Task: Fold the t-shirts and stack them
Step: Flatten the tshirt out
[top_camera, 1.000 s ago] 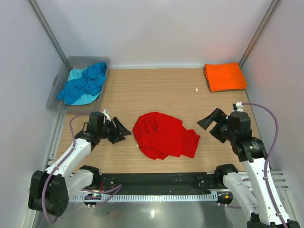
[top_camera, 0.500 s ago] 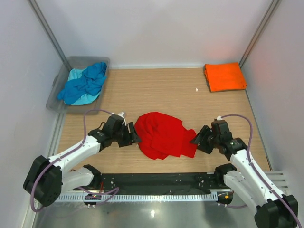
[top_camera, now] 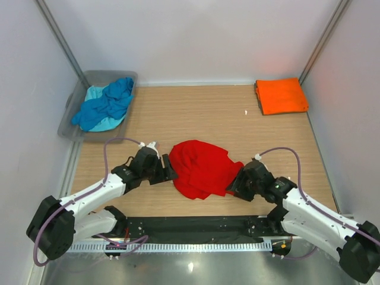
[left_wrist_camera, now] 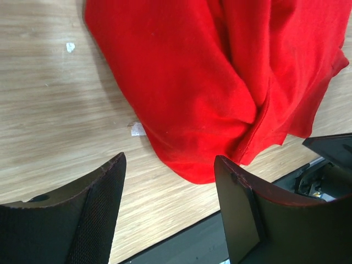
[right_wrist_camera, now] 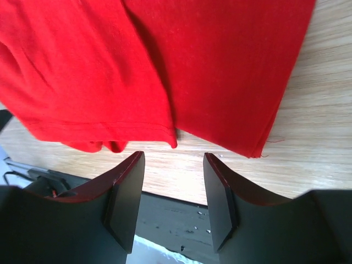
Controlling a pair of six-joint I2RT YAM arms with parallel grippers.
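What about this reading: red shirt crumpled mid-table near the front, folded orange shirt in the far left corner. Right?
Wrong corner. The top view shows the folded orange shirt in the far right corner of the table. The red shirt is indeed crumpled mid-table near the front.

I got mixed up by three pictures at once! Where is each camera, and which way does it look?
Top camera: high above and behind the arms, looking down at the table; both arms show, left gripper and right gripper beside the red t-shirt.
Left wrist camera: on the left arm, looking down at the shirt's edge; its two open fingers show.
Right wrist camera: on the right arm, looking down at the shirt's hem; its own fingers show.
Shared: all three see the red t-shirt.
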